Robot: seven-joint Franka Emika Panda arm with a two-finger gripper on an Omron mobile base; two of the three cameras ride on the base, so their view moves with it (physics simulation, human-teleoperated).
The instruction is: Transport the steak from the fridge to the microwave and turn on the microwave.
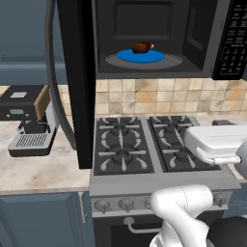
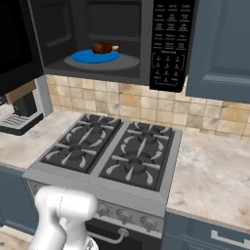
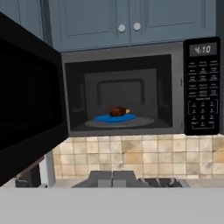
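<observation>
The steak point(image 1: 142, 47) point(image 2: 103, 47) point(image 3: 118, 111) lies on a blue plate point(image 1: 141, 56) point(image 2: 95, 56) point(image 3: 114, 117) on the round glass turntable inside the black microwave point(image 1: 202, 38) point(image 2: 168, 44) point(image 3: 175, 87). The microwave door point(image 1: 77, 82) point(image 3: 28, 105) stands swung wide open to the left. Its button panel point(image 2: 168, 46) point(image 3: 201, 94) is on the right, with a lit clock. My gripper point(image 3: 112, 178) hangs back from the microwave, below its opening and apart from the steak, with its fingertips pressed together and nothing between them. The fridge is out of view.
A gas stove point(image 1: 144, 144) point(image 2: 112, 154) with dark grates sits under the microwave. A coffee machine point(image 1: 29, 123) point(image 2: 19, 114) stands on the counter at the left. Blue cupboards point(image 3: 131, 19) point(image 2: 219, 44) hang above and to the right. My white arm point(image 1: 217, 142) reaches over the stove's right side.
</observation>
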